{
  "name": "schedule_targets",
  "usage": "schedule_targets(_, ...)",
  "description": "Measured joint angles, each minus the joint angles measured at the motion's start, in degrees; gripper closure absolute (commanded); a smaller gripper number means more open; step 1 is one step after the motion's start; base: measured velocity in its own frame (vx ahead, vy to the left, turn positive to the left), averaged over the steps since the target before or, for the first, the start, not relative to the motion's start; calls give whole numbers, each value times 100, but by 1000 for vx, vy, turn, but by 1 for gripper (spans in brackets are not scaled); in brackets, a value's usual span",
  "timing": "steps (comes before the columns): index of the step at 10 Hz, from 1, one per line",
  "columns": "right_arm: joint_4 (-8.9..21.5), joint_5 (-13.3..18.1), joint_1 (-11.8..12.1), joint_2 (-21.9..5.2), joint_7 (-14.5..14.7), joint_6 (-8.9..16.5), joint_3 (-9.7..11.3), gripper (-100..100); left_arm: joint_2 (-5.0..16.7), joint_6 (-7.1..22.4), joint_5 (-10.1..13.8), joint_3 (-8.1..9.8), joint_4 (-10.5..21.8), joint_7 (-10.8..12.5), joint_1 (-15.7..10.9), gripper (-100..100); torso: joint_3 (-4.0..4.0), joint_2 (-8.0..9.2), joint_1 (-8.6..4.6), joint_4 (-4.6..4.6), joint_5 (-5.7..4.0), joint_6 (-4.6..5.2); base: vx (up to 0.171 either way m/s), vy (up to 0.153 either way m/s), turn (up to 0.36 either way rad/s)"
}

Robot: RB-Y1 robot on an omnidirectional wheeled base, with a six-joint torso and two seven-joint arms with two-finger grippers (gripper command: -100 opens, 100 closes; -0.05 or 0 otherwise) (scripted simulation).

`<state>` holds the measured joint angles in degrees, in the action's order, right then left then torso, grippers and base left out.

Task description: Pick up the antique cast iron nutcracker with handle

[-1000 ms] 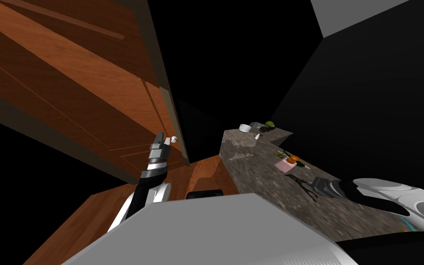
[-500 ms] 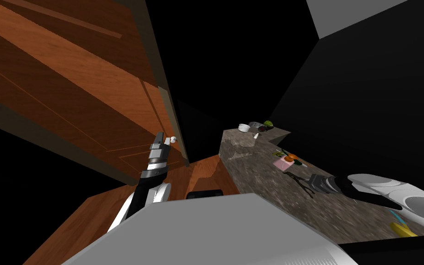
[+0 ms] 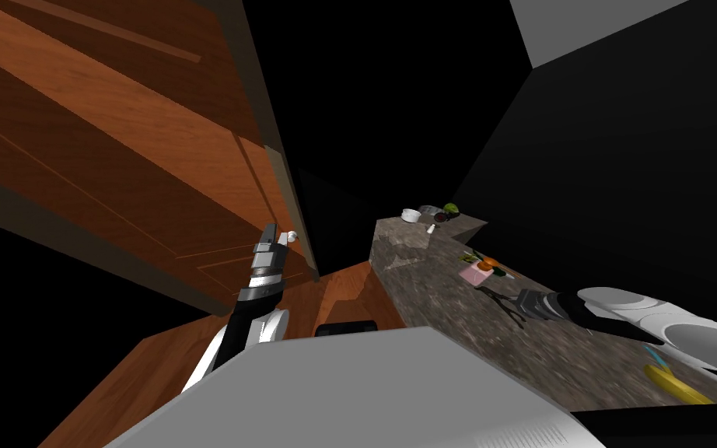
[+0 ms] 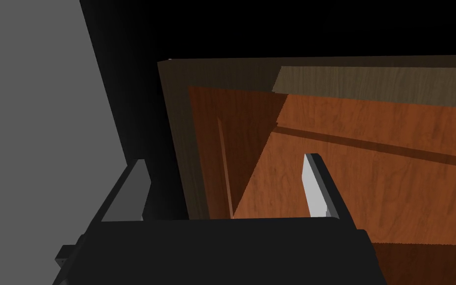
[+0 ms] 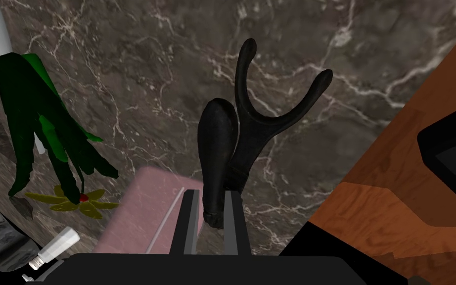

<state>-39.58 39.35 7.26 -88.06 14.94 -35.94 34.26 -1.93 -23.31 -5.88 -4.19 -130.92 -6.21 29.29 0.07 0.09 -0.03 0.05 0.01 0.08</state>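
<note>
On the dark marbled countertop (image 3: 427,299), to the robot's right, the nutcracker (image 5: 251,133) is seen. It is rendered plain matte black, with no visible texture. Two parts are made out: a long, paddle-like rounded handle, and beside it a forked Y-shaped piece with two curved prongs ending in rounded tips. The prongs point away from the right gripper (image 5: 211,217). The two parts meet near the gripper end.

The lower end of the paddle handle is pinched between the right gripper's fingers (image 5: 191,217), which are drawn close together against its sides. Whether the nutcracker rests on the stone or is raised off it cannot be told. In the head view the nutcracker (image 3: 497,296) is seen as a thin dark shape just ahead of the right gripper (image 3: 515,300).

A pink block (image 5: 145,210) lies just beside the gripped end. Past it, a green leafy item (image 5: 39,118), a yellow flower (image 5: 73,202) with a red centre and a small white tube (image 5: 56,245) are seen. A white bowl (image 3: 410,215) is placed at the far end of the countertop, well apart. A yellow object (image 3: 672,383) lies near the right forearm.

The left gripper (image 3: 270,233) is held up by a wooden cabinet door (image 3: 116,155), near a white knob (image 3: 292,236). Its fingers (image 4: 313,190) are spread wide, with nothing between them.
</note>
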Motion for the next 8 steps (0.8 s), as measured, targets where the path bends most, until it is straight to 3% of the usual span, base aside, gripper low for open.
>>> schedule_targets(6,324,1126,-419,245,-392,-364,-466,100,0,0,0,0,0,0,0,0,0,0,3,0,2,0,-7,7,-36)
schedule_targets(8,331,1452,-420,268,-498,-425,-604,100,0,0,0,0,0,0,0,0,1,2,3,0,3,3,-9,6,-33)
